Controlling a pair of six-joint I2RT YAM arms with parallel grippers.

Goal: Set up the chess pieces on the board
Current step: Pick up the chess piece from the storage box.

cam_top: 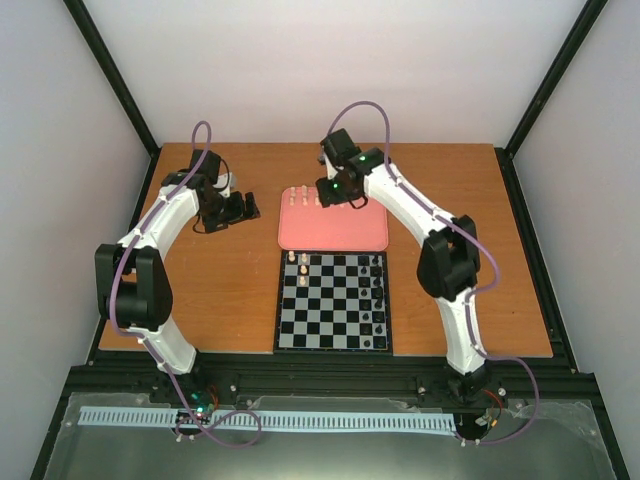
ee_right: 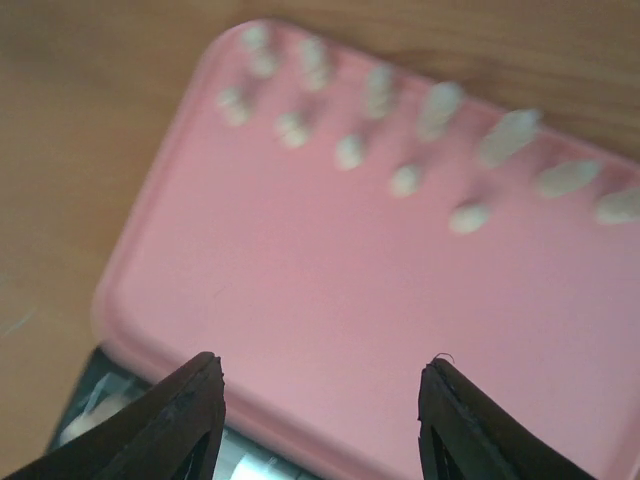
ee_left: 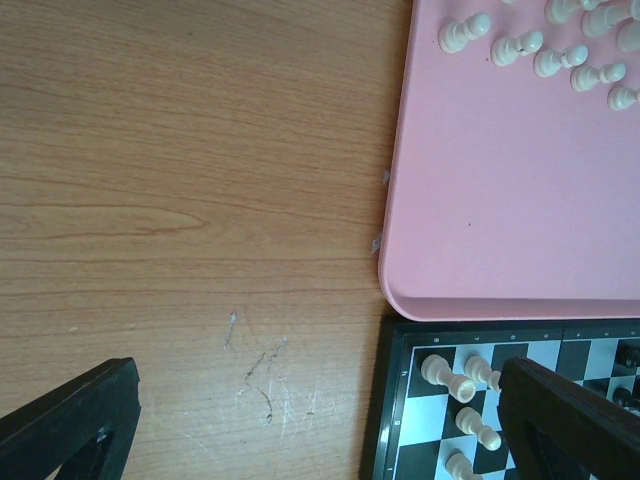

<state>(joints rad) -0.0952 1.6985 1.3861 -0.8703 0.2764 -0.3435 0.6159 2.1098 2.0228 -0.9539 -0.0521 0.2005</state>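
Step now: I think the right gripper [ee_right: 320, 370] is going to pick up one of the small pale cream chess pieces [ee_right: 350, 152] from the plain pink tray with round corners [ee_right: 300, 280].
How to do it well: Pick just one piece that stands a bit apart. Come straight down with one finger on each side of it. Do not bump the pieces next to it, as they look easy to tip over. Squeeze softly, then lift straight up.
Right gripper: Its fingers are far apart. Nothing is between them and they touch nothing. It hangs over the bare pink part.
Where the pieces are: In two rows just ahead of the right gripper's fingertips. They look blurry there.
Board: The flat black-and-white chequered board [cam_top: 335, 300] lies behind the right gripper, right against the tray. A few pale pieces [ee_left: 445, 375] stand on its corner, by the left gripper's right finger.
Left gripper: The left gripper [ee_left: 310, 385] is wide apart too and holds nothing. It hangs over the brown wooden table [ee_left: 150, 150].
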